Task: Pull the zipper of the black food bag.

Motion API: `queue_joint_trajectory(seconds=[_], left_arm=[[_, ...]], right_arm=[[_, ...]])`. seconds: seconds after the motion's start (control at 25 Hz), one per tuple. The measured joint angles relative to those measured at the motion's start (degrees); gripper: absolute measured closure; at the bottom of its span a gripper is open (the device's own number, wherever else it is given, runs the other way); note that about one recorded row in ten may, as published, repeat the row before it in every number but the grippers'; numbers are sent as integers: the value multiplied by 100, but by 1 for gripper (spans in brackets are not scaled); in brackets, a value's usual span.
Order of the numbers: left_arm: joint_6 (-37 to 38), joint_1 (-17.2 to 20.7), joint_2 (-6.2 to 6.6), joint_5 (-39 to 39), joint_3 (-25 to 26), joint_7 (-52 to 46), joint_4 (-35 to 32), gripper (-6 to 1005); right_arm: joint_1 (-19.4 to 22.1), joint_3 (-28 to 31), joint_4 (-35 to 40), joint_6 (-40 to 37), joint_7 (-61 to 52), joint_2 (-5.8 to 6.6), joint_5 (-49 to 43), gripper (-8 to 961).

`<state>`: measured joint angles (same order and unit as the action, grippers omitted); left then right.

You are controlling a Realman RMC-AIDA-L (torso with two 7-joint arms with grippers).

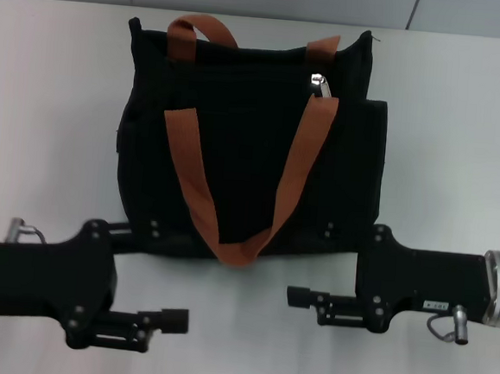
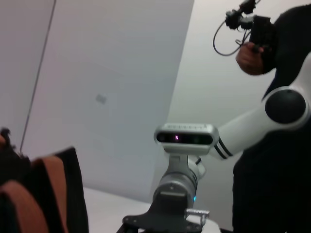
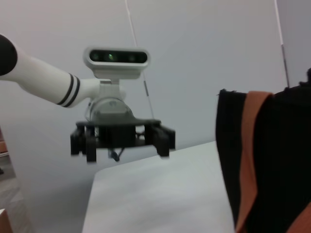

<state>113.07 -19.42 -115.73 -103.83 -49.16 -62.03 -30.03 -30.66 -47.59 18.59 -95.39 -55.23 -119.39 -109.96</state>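
The black food bag (image 1: 245,143) lies on the white table, one orange-brown strap (image 1: 199,192) draped down its front, the other at its top edge. The silver zipper pull (image 1: 320,82) sits on the zipper line near the bag's upper right. My left gripper (image 1: 170,321) hovers near the table's front left, one finger over the bag's lower edge, pointing right. The right wrist view shows it (image 3: 121,150) open and empty. My right gripper (image 1: 298,296) hovers at the front right, pointing left, below the bag's lower right corner. Neither gripper touches the bag.
The table's far edge (image 1: 470,33) runs just behind the bag. A corner of the bag shows in the left wrist view (image 2: 68,194) and in the right wrist view (image 3: 272,160). A person in dark clothes (image 2: 277,97) stands behind my right arm.
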Motion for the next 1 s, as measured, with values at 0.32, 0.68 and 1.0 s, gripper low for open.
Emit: queue_joint_trajectory(seconds=[0.32, 0.68, 1.0], left_arm=[[-729, 49, 25, -183, -16, 292, 255, 227], [-761, 47, 34, -191, -56, 322, 260, 227], [-810, 32, 13, -330, -45, 347, 261, 227]], right_arm=[[-83, -101, -333, 248, 106, -7, -7, 261], [-107, -101, -373, 250, 135, -15, 25, 260], [-107, -101, -374, 250, 135, -23, 30, 260]])
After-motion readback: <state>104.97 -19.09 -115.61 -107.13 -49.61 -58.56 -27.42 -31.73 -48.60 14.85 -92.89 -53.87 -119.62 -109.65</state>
